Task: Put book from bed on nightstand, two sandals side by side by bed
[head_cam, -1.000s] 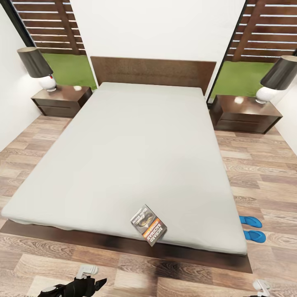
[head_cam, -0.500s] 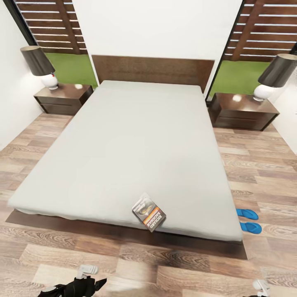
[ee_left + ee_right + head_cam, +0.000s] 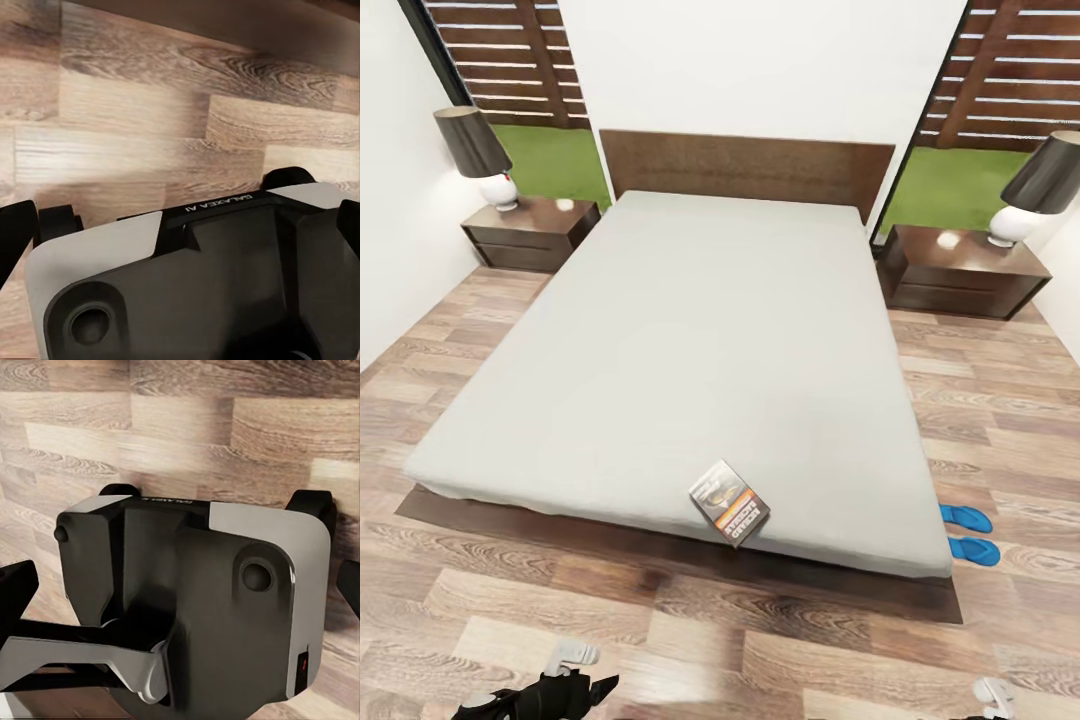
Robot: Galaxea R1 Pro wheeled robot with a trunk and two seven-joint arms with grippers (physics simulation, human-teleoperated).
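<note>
Head view: bed (image 3: 690, 340) sits centre, headboard against the white wall, pale mattress bare apart from the book (image 3: 729, 502). Book lies flat near the foot edge, right of centre, turned at an angle, one corner close to the mattress edge. Two blue sandals (image 3: 967, 533) are on the wood floor (image 3: 1000, 420) just beside the bed's right foot corner, side by side, parallel, a small gap between them. A nightstand (image 3: 532, 232) stands at each side of the headboard, the other one (image 3: 965, 270) on the right; each carries a lamp (image 3: 480, 155) with a dark shade. Windows behind them show grass and a slatted fence. Left gripper (image 3: 575, 668) pokes in at the bottom edge over the floor, right gripper (image 3: 992, 693) at the bottom right corner; both well short of the bed.

Left wrist view: gripper body over floor planks, dark strip of bed frame beyond. Fingers cut off, can't tell spread or closed.

Right wrist view: gripper body over the planks. Grip state can't be told.
</note>
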